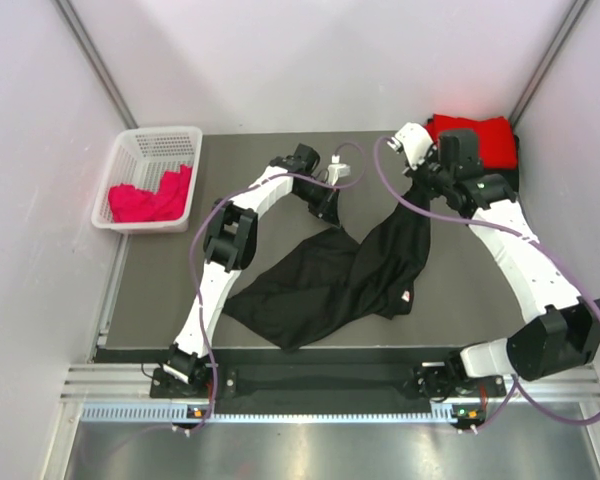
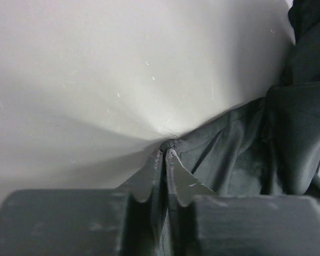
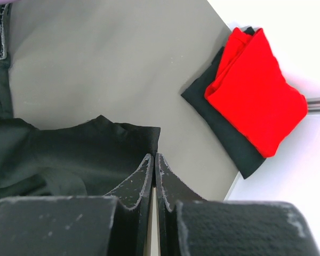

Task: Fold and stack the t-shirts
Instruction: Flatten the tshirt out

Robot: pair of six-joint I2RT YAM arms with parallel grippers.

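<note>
A large black t-shirt (image 1: 330, 280) with a small white tag (image 1: 408, 297) is partly lifted off the dark table; its lower part lies crumpled. My left gripper (image 1: 329, 212) is shut on one edge, and the cloth (image 2: 288, 133) shows pinched at my fingertips (image 2: 165, 153). My right gripper (image 1: 418, 190) is shut on a raised edge, with the cloth (image 3: 69, 154) meeting my fingertips (image 3: 153, 156). A folded red t-shirt (image 1: 475, 140) lies on a folded black one at the back right, also in the right wrist view (image 3: 256, 90). A pink-red shirt (image 1: 150, 200) lies in the basket.
The white lattice basket (image 1: 160, 135) stands at the table's back left edge. The folded black shirt (image 3: 224, 133) under the red one sits in the back right corner by the wall. Bare table (image 1: 170, 270) shows left of the black shirt.
</note>
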